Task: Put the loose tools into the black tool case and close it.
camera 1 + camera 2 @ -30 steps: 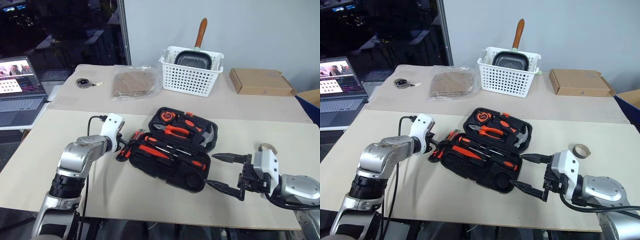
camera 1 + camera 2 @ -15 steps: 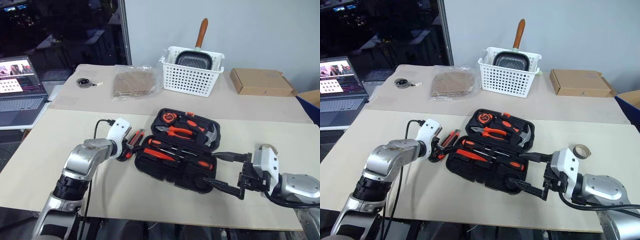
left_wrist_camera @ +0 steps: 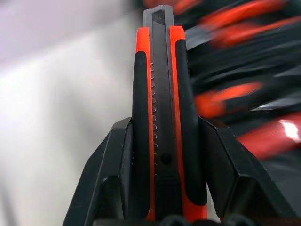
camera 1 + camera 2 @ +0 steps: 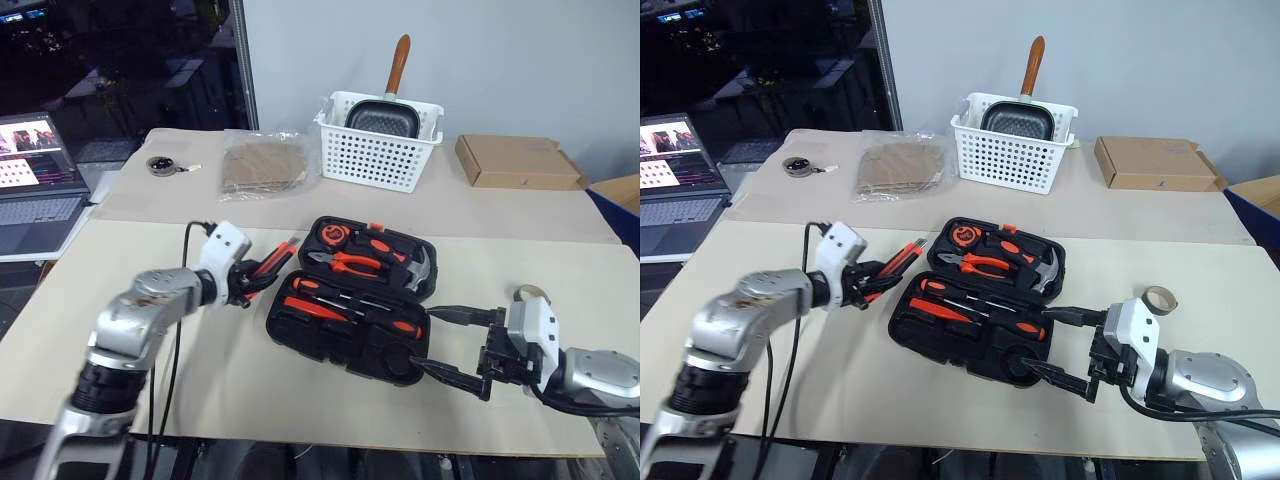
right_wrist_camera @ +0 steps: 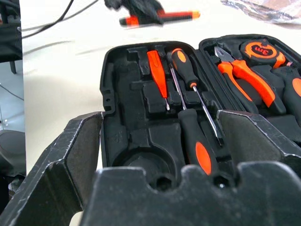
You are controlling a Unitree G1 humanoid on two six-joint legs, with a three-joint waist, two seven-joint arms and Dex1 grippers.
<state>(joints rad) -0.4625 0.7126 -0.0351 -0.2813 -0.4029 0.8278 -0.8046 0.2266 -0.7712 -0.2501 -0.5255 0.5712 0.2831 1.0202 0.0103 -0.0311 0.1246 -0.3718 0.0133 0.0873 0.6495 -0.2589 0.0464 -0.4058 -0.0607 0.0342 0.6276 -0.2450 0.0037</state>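
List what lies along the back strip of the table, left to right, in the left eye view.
Laptop → round black tape measure → clear bag of brown sheets → white basket holding a pan → cardboard box.

pale beige table, a seam running across it, far part a shade darker. plain light grey wall behind the far edge. dark glass window behind the far left corner, dim reflections in it, grey upright frame between glass and wall. open laptop off the left edge, screen lit. even indoor light.
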